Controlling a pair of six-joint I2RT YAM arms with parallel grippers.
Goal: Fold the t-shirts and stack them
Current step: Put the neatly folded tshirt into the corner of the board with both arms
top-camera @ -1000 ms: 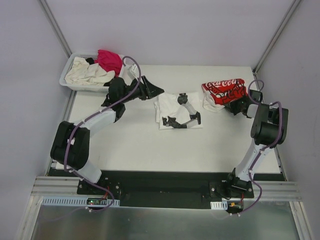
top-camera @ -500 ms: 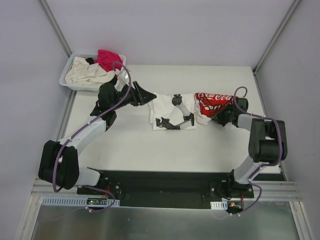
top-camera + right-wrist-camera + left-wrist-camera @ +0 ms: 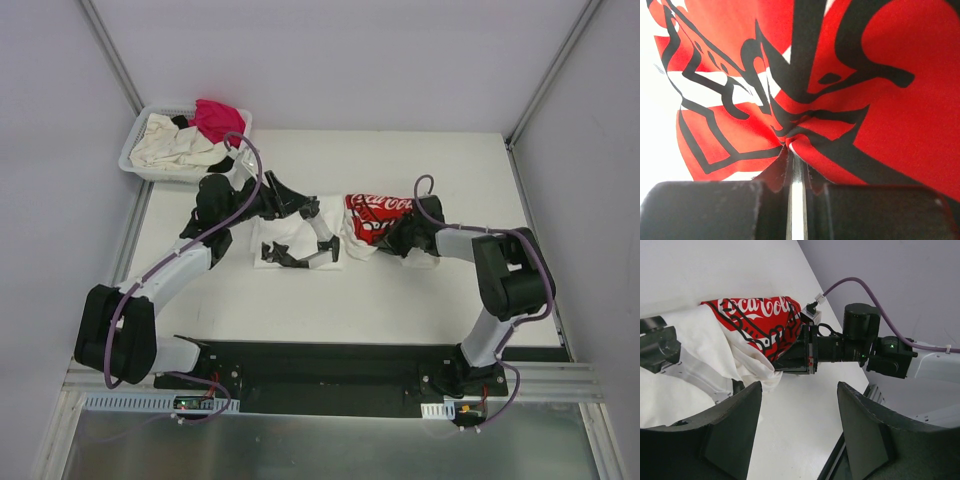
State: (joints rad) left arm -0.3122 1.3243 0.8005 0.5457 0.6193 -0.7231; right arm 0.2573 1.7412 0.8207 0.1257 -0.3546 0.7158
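A white t-shirt with red Coca-Cola print (image 3: 372,215) lies bunched at mid-table, and its edge rests against a folded white t-shirt with black print (image 3: 290,238) on its left. My right gripper (image 3: 402,238) is shut on the Coca-Cola shirt's right side; the right wrist view shows red cloth (image 3: 850,100) pinched between the fingertips of that right gripper (image 3: 797,155). My left gripper (image 3: 305,208) hovers open over the folded shirt's far edge, nothing between its fingers (image 3: 727,435). In the left wrist view the Coca-Cola shirt (image 3: 752,320) and the right gripper (image 3: 790,357) lie ahead.
A white slotted basket (image 3: 135,160) stands at the table's back left corner, holding cream (image 3: 170,145), magenta (image 3: 218,120) and black cloth. Grey walls close in on the table at the back and both sides. The right arm's purple cable (image 3: 870,290) arches above its wrist.
My right gripper has dragged the Coca-Cola shirt leftward across the table. The folded white shirt has shifted left with it. The left gripper has moved a little over the folded shirt.
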